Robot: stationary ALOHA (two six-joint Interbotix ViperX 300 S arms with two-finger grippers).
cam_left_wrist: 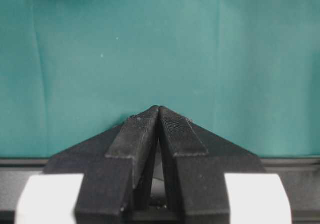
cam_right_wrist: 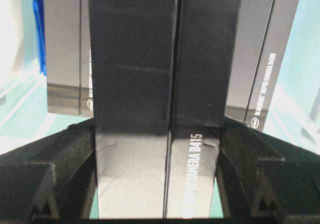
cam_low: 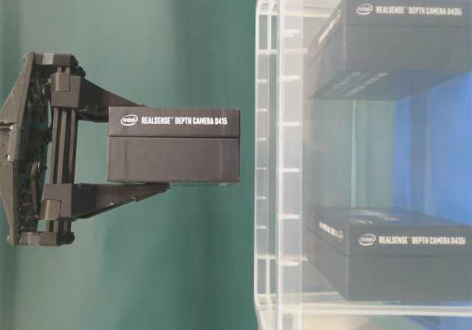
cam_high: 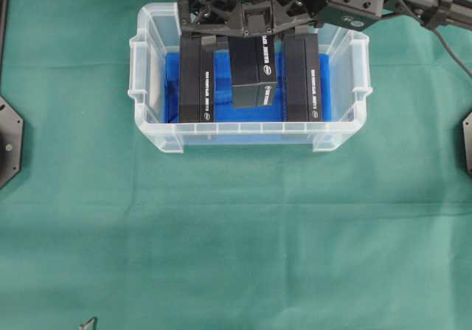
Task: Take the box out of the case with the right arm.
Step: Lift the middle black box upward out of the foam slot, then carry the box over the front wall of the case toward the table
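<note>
A black box [cam_high: 253, 68] printed "RealSense Depth Camera D415" hangs clamped between the fingers of the right gripper [cam_high: 251, 26], raised above the middle of the case [cam_high: 151, 134], the clear plastic tub with the blue sheet [cam_high: 168, 86] on its floor. In the table-level view the box appears clear of the tub's rim, with both gripper fingers pressed flat against its long faces. Judging from this, the lift is nearly done; the rest calls for a steady, level carry away from the case, with the grip kept firm near the box's end so the overhanging weight does not tip it, and the box kept clear of the tub wall on the way out. Three boxes are visible in all: the one in the gripper and two more, the left box [cam_high: 195, 79] and the right box [cam_high: 302, 79], lying inside the case with a gap between them. One case stands on the green cloth [cam_high: 236, 234]. The left gripper [cam_left_wrist: 159, 115], pinched closed on nothing, idles over bare cloth.
</note>
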